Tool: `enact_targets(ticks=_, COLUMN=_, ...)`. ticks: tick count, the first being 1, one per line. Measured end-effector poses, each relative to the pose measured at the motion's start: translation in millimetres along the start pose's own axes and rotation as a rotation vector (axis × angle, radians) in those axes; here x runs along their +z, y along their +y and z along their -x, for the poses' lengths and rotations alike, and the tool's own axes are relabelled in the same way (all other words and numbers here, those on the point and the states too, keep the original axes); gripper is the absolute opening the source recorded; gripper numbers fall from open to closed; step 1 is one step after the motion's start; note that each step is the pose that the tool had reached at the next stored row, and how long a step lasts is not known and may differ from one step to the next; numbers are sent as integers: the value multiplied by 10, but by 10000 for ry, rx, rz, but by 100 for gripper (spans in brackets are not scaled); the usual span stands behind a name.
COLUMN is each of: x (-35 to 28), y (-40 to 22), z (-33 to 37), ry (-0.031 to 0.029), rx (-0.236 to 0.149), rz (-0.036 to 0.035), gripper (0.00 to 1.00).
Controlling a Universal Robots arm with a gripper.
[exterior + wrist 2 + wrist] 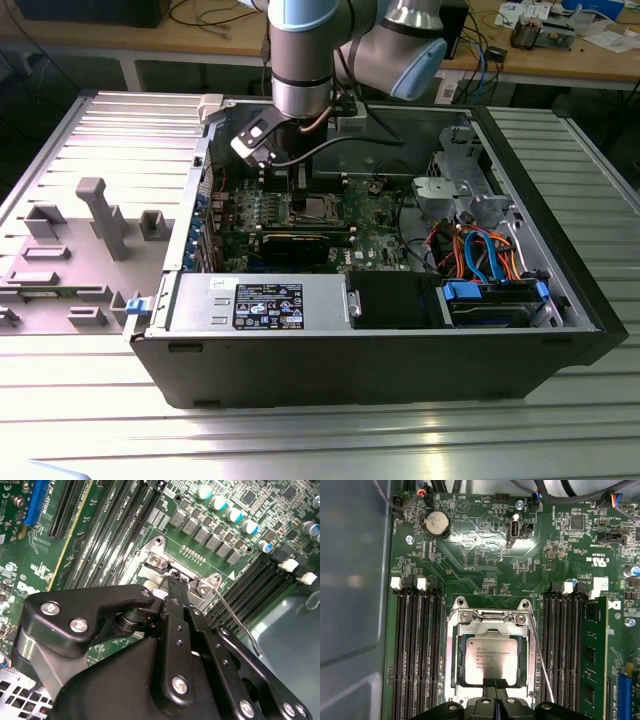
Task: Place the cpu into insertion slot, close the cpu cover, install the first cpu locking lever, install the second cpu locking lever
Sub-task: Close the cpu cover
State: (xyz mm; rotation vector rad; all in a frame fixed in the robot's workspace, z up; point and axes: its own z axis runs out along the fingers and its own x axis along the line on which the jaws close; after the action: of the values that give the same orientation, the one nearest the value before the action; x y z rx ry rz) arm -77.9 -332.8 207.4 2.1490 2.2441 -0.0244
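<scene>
Exterior view: open computer case [350,365] on slatted surface [300,440]. First wrist view: cpu cover [454,650] flat over cpu [490,657], seated in insertion slot [492,614], mid-motherboard; fingers [487,687] pressed together at cover's edge. Second wrist view: wire locking lever [235,622] slanting away from slot.

The cpu [490,662] has a dull, matt silver-grey metal top, framed by the brighter, smooth silver metal of the cpu cover [454,650] with a thin shiny steel wire lever [544,660] beside it, all on a glossy green circuit board [470,575] lined with black plastic memory slots [417,650]. The end effector [177,582] is matt black, metal or hard plastic, studded with shiny silver screws. The case [350,370] is dark matt metal on a worktop [400,440] of ribbed, softly reflective bare aluminium, which also carries a matt grey plastic fixture [100,215].
</scene>
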Motion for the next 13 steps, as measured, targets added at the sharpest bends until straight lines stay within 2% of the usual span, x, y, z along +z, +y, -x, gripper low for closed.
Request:
enact_targets(ticks=5, x=25, y=-2, z=-1, ry=-5, rx=0, rz=-3, gripper=11)
enact_targets(ticks=10, x=-5, y=1, z=0, ry=-1, rx=0, rz=2, gripper=11)
enact_targets(ticks=11, x=-5, y=5, z=0, ry=0, rx=0, rz=2, gripper=11)
enact_targets(ticks=13, x=-5, y=57, z=3, ry=-2, rx=1, rz=-2, gripper=11)
